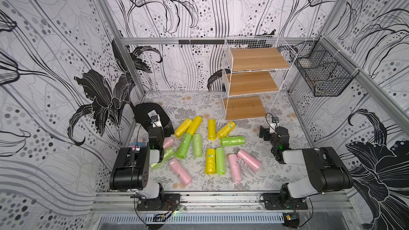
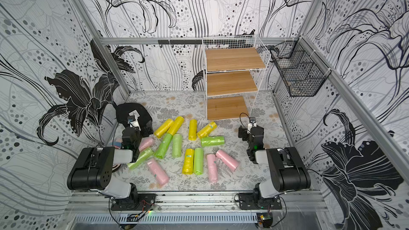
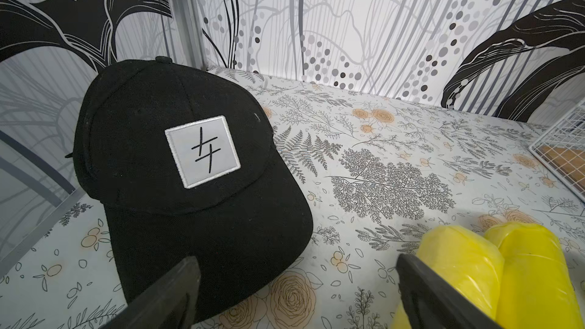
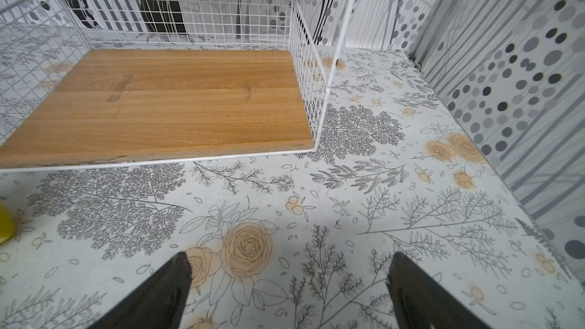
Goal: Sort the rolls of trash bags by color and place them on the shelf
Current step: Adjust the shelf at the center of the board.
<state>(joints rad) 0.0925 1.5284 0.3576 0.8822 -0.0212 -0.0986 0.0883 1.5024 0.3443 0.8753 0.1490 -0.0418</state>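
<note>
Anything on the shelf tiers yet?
No. All three boards of the shelf show bare wood; the back parts of the lower two are hidden by the tier above.

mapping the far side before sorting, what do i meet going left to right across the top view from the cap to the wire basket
black cap → leftmost yellow roll → yellow roll beside it → lone yellow roll → teal-labelled yellow roll → black wire basket; shelf skipped, it overlaps the labelled roll

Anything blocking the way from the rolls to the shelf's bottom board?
Nothing visible. The bottom board is bare, its front open, and the mat between it and the nearest yellow roll holds nothing. The open right gripper hangs beside that path.
</note>
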